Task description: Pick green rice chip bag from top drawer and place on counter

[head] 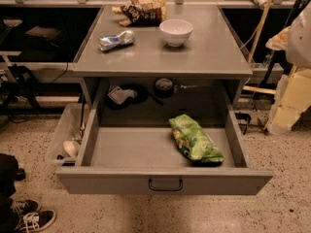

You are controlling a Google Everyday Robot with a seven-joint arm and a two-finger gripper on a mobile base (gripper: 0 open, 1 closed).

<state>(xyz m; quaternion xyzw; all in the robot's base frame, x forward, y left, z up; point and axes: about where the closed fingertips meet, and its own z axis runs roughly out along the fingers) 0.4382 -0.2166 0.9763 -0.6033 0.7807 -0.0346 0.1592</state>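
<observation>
The green rice chip bag [195, 139] lies flat inside the open top drawer [165, 182], on its right side, pointing from back to front. The drawer is pulled fully out below the counter [160, 52]. My gripper [282, 120] hangs at the right edge of the view, cream-coloured, outside the drawer's right wall and well clear of the bag. It holds nothing that I can see.
On the counter stand a white bowl [176, 31], a crushed silver can [116, 40] and a brown-and-white chip bag [144, 8]. The dark shelf under the counter holds small items [164, 86]. A clear bin [68, 140] sits left of the drawer. Someone's shoes [29, 220] are at the bottom left.
</observation>
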